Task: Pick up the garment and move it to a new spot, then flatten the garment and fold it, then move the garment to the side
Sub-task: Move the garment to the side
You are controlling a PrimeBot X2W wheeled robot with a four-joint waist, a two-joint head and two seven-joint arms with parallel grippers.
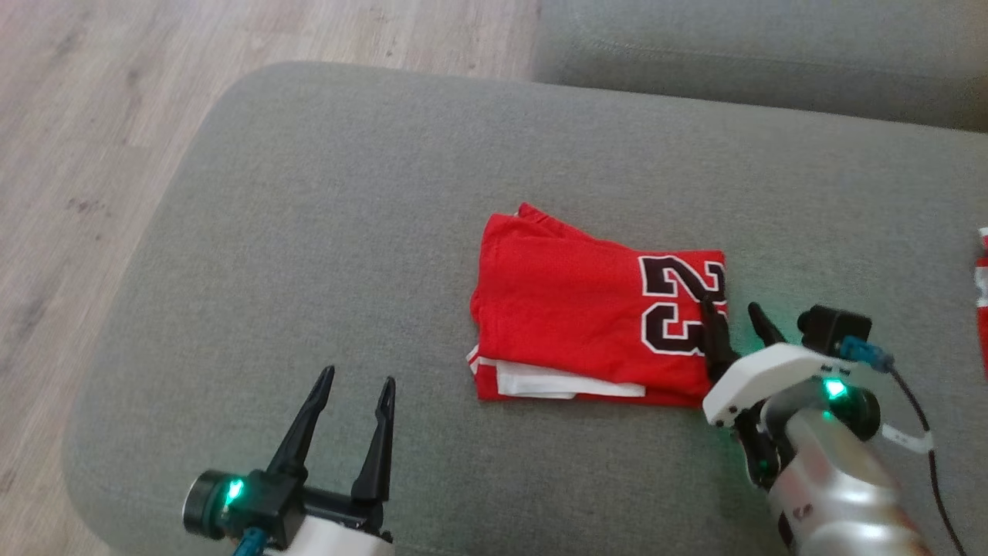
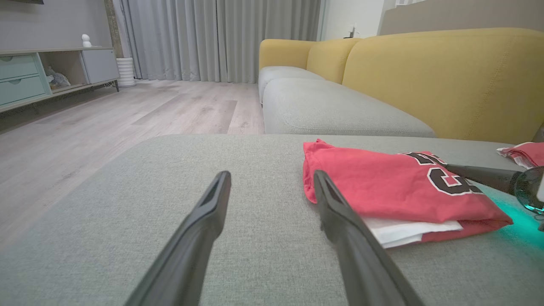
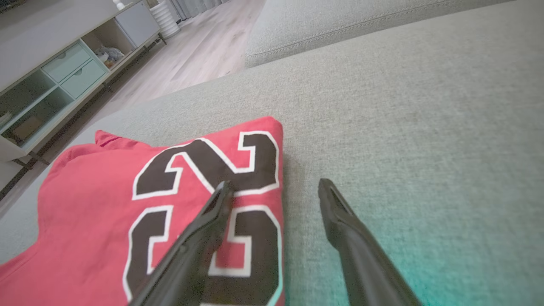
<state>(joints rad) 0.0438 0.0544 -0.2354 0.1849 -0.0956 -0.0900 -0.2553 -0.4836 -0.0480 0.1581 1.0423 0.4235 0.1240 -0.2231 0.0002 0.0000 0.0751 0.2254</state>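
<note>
The garment (image 1: 587,309) is a red jersey with black, white-edged numerals, folded into a rectangle in the middle of the grey cushion (image 1: 324,232); white trim peeks out along its near edge. In the left wrist view the garment (image 2: 382,187) lies just right of my fingers. My left gripper (image 1: 355,380) stands open over bare cushion, near and to the left of it, holding nothing. My right gripper (image 1: 733,309) is open at the garment's right edge: one finger lies over the numerals (image 3: 212,178), the other over cushion. In the right wrist view the right gripper (image 3: 274,185) straddles that edge.
Another red and white cloth (image 1: 982,293) lies at the cushion's far right edge. A second grey seat cushion (image 1: 756,54) sits behind, with yellow backrests (image 2: 442,80). Wood floor (image 1: 93,139) lies left of the cushion, with a low cabinet (image 2: 46,72) beyond.
</note>
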